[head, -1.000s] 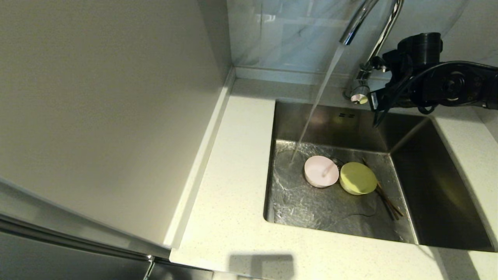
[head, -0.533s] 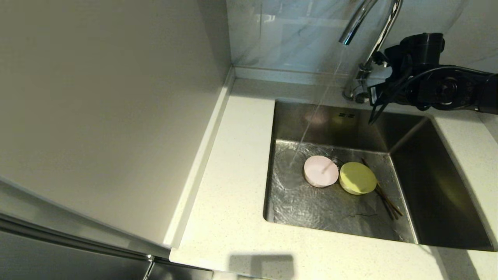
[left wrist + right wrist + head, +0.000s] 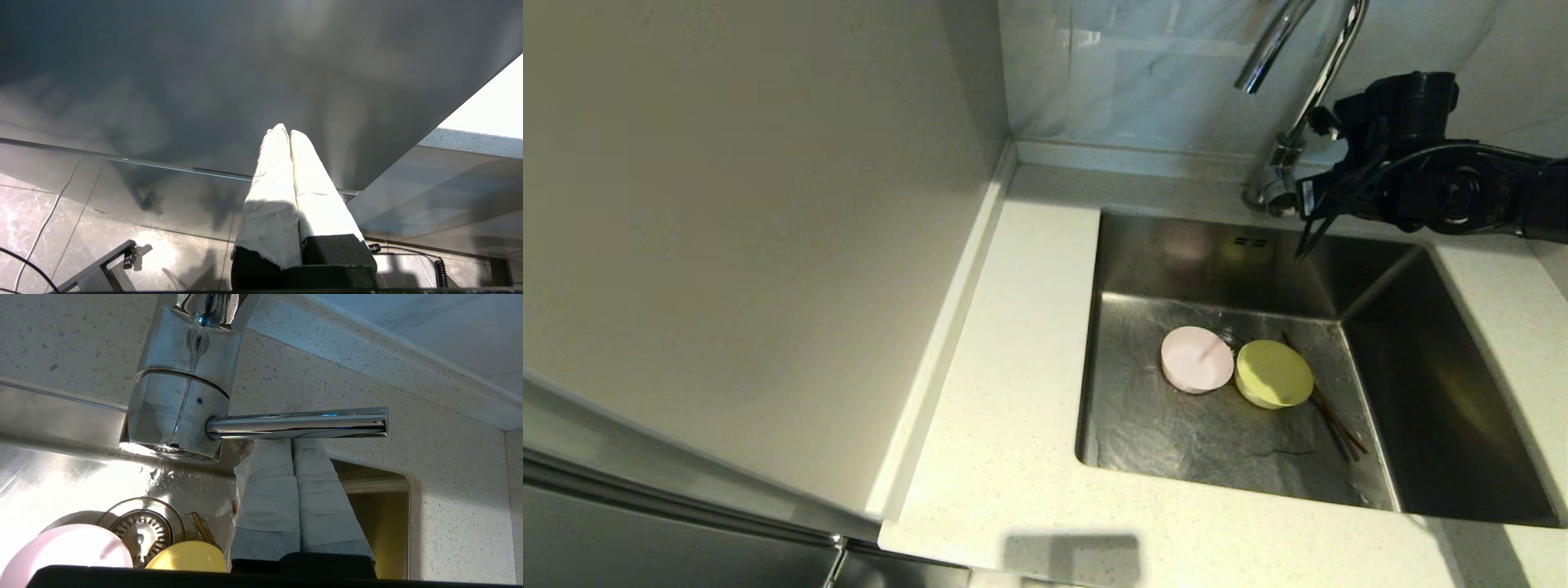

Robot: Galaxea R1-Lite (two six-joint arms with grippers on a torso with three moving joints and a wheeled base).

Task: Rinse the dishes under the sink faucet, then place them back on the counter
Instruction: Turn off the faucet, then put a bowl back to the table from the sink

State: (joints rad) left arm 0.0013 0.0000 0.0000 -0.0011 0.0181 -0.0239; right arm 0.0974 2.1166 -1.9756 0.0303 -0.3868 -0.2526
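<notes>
I am looking at the moment where the rinsing step is ending, as I judge it: no water is coming from the faucet [image 3: 1298, 49] in the upper right of the frame, and the floor of the sink [image 3: 1445, 408] is wet and shining. The right gripper [image 3: 292, 443] is sitting at the right of the faucet base, with its jaws pressed fully together and holding nothing; in the right wrist view the tips are lying just behind the lever [image 3: 300, 424], which is standing level. I cannot tell if they are touching it.

The pink bowl [image 3: 1197, 360] and the yellow bowl [image 3: 1274, 375] are lying side by side in the middle of the sink, near the drain [image 3: 141, 531], both upright, it seems. The chopsticks [image 3: 1335, 416] are lying just right of the yellow bowl, partly under it.

The left gripper [image 3: 290, 139] is parked low in front of a dark cabinet panel, jaws closed and empty.

Next, I think the right arm should leave the lever, open its jaws, go down into the sink and lift one bowl to the worktop [image 3: 1013, 408]. The smooth wet bowls may be slipping easily.
</notes>
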